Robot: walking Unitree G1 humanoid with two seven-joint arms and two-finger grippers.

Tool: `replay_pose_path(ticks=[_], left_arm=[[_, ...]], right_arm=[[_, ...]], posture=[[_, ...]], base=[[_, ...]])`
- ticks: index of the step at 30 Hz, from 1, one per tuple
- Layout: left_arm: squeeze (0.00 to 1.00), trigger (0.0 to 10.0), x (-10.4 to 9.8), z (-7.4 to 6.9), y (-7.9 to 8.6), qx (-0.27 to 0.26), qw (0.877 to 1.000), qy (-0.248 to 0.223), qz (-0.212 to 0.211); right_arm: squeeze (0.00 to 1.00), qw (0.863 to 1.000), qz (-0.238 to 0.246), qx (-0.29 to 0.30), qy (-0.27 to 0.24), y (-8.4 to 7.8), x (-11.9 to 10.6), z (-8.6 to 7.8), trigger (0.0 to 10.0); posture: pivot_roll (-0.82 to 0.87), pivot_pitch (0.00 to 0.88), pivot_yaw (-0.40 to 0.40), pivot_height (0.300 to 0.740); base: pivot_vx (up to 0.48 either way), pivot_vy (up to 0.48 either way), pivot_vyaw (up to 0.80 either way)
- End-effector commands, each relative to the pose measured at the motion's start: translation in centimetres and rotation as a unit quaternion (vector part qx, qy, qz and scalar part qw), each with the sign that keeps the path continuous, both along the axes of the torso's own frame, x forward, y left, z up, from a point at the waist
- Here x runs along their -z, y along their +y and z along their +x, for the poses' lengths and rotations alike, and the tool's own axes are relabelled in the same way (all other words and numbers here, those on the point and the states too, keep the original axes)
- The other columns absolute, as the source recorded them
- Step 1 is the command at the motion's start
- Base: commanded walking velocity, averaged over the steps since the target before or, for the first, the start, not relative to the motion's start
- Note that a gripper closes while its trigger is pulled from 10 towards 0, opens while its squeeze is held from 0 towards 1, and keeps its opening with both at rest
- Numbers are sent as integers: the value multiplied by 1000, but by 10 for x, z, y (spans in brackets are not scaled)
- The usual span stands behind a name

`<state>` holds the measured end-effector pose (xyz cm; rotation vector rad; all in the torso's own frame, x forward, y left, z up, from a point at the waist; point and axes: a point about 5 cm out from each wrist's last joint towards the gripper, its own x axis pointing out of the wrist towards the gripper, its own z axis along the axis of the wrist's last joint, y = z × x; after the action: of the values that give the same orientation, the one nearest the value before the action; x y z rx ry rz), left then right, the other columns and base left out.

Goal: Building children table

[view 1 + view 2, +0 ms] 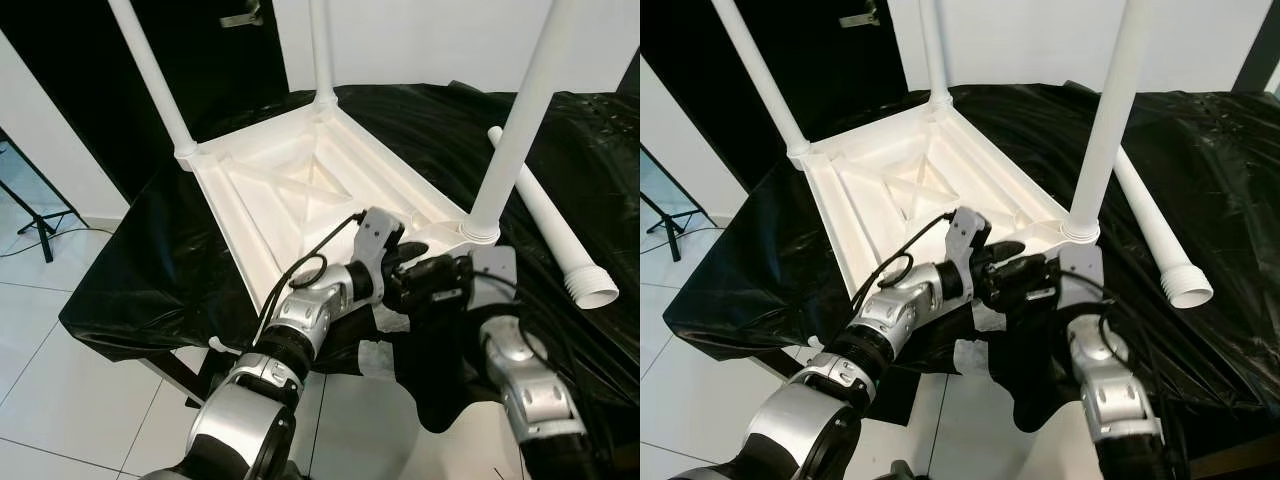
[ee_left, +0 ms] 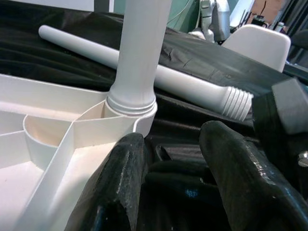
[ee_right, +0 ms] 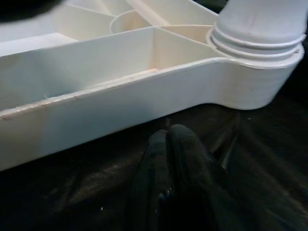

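The white children's table (image 1: 300, 190) lies upside down on a black sheet. Three white legs stand in its corner sockets; the nearest leg (image 1: 520, 120) rises at the front right. A fourth, loose leg (image 1: 550, 235) lies on the sheet to the right. My left gripper (image 1: 405, 255) is at the table's near edge beside that front-right socket (image 2: 132, 108), open, with something dark between its fingers (image 2: 125, 178). My right gripper (image 1: 415, 285) is right beside it, shut, its tips (image 3: 171, 144) on the black sheet just below the white rim (image 3: 120, 96).
The black-covered surface (image 1: 120, 300) ends close in front of me, with white tiled floor (image 1: 60, 400) below. A tripod stand (image 1: 35, 220) is at the far left. A white chair (image 2: 260, 41) stands beyond the loose leg. Scraps of white paper (image 1: 375, 355) lie under the arms.
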<state>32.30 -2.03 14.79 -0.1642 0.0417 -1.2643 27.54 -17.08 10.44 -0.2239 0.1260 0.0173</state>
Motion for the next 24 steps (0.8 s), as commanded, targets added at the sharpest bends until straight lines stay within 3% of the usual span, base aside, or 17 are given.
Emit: replay_pose_path(ticks=[1, 2, 6, 8, 11, 17, 19, 23, 24], left_arm=[[0, 10000, 7, -8, 1, 55, 998, 3, 9], [0, 10000, 12, -2, 6, 22, 999, -3, 43], [0, 10000, 16, 2, 9, 0, 998, -7, 66], [0, 10000, 30, 11, 20, -56, 988, -7, 146], [0, 10000, 33, 15, 25, -82, 982, -4, 171], [0, 10000, 18, 19, 22, -103, 987, -17, 123], [0, 10000, 4, 21, 20, -106, 992, -23, 65], [0, 10000, -7, 24, 21, -115, 992, -32, 29], [404, 10000, -3, 26, 22, -126, 990, -34, 50]], right_arm=[[0, 1000, 5, -1, 11, 3, 4, -7, 10000], [0, 1000, 6, 0, 16, 2, 6, -10, 10000], [0, 1000, 6, 2, 20, 2, 7, -13, 10000], [0, 1000, 7, 0, 23, 3, 8, -14, 10000], [0, 1000, 7, -4, 22, 5, 6, -13, 10000], [0, 1000, 7, -11, 18, 8, 3, -10, 10000], [0, 1000, 7, -16, 23, 9, 6, -12, 10000], [0, 999, 8, -18, 29, 10, 7, -14, 10000], [0, 999, 8, -18, 30, 10, 8, -15, 10000]], posture=[[22, 0, 93, 740], [24, 0, 92, 740], [26, 0, 92, 740], [29, 0, 88, 740], [28, 0, 87, 740], [29, 0, 83, 740], [31, 0, 79, 740], [31, 0, 79, 740], [31, 0, 80, 740]], base=[[0, 0, 0], [0, 0, 0], [0, 0, 0], [0, 0, 0], [0, 0, 0], [0, 0, 0], [0, 0, 0], [0, 0, 0], [0, 0, 0]])
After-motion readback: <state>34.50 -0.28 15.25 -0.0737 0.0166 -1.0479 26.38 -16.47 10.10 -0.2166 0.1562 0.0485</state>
